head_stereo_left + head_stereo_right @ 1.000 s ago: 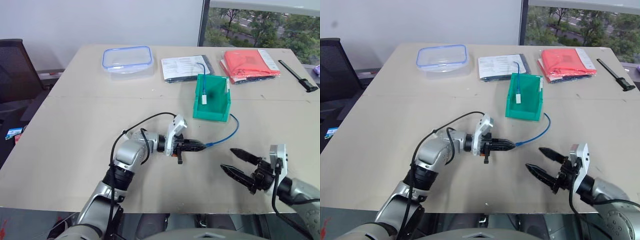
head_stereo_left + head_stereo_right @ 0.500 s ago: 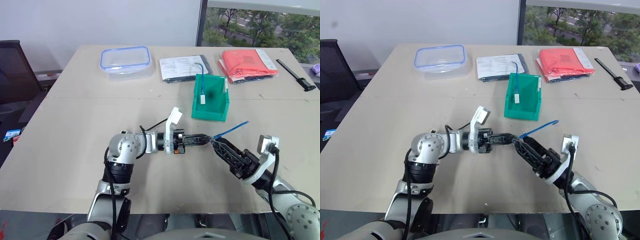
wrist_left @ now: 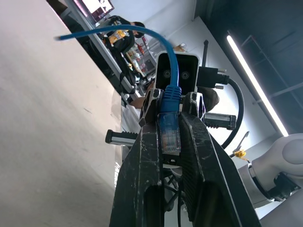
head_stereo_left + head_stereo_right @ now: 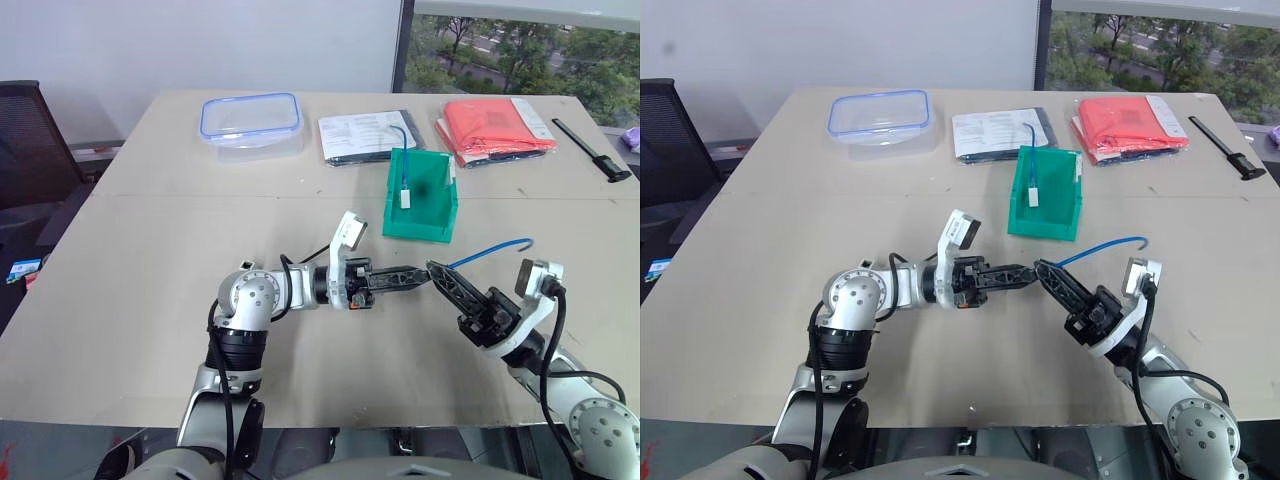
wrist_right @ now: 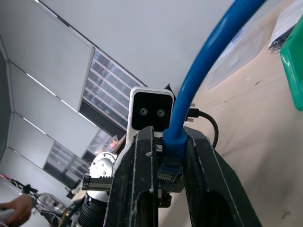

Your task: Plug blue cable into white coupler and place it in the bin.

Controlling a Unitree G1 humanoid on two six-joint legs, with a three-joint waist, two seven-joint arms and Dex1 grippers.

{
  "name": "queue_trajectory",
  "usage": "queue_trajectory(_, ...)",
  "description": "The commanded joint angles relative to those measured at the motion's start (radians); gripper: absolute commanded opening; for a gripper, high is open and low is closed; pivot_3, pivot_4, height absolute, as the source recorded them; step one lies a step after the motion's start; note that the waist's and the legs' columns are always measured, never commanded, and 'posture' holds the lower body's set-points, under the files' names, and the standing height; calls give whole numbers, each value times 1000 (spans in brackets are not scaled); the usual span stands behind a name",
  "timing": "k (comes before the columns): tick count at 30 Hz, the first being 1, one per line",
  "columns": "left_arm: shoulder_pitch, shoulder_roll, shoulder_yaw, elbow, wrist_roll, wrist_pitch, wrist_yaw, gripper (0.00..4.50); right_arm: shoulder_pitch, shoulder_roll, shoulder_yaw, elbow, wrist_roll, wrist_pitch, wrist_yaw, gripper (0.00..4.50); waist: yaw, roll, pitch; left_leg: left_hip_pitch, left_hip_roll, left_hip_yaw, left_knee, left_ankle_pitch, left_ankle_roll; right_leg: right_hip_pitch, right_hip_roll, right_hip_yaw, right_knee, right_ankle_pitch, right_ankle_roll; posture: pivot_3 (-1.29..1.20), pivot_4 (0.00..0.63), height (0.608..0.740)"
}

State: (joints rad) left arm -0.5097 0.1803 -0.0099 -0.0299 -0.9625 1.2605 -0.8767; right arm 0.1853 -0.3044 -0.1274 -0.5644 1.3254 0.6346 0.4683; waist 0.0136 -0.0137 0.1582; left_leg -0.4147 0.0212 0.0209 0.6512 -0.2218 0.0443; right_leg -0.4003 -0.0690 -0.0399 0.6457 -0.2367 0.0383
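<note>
From the head views, the left tool and right tool meet tip to tip above the tabletop, the blue cable arcing toward three o'clock. The bin at twelve o'clock holds another cable with a white coupler. The left wrist view shows the clear plug pinched between closed fingers. In the right wrist view the fingers clamp the plug boot.

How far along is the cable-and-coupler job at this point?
Done: the blue cable is lifted off the table. In hand: the left gripper and right gripper both pinch its plug end. Left: no coupler is on that plug. The only white coupler visible stands in the bin, so plugging and binning remain.
</note>
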Motion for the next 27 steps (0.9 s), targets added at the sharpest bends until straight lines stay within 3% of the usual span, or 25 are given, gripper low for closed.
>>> queue_trajectory(1,7,11,-20,-33,5,4,27,0,-15,1,-22,-31,29,-21,-4,26,0,0,0,0,0,0,0,0,0,0,0,0,0,0,0,0,150,737)
queue_trajectory(16,56,75,-108,-104,50,-174,-63,0,-25,21,-57,12,258,-5,-72,24,0,0,0,0,0,0,0,0,0,0,0,3,0,-2,-4,0,150,737)
queue_trajectory(18,58,82,-113,-104,48,-188,-67,1058,-27,26,-58,18,279,-5,-76,24,0,0,0,0,0,0,0,0,0,0,0,3,0,-2,-4,0,150,737)
queue_trajectory(25,64,89,-114,-102,51,-216,-73,4148,-31,23,-78,39,413,7,-96,24,0,0,0,0,0,0,0,0,0,0,0,3,0,-2,-4,0,150,737)
queue_trajectory(26,64,90,-114,-101,51,-218,-74,4452,-30,15,-75,37,400,12,-86,24,0,0,0,0,0,0,0,0,0,0,0,3,0,-2,-4,0,150,737)
queue_trajectory(27,64,91,-115,-102,52,-221,-76,4452,-29,11,-73,35,389,13,-81,24,0,0,0,-1,0,0,0,0,0,-1,0,3,0,-2,-4,0,150,737)
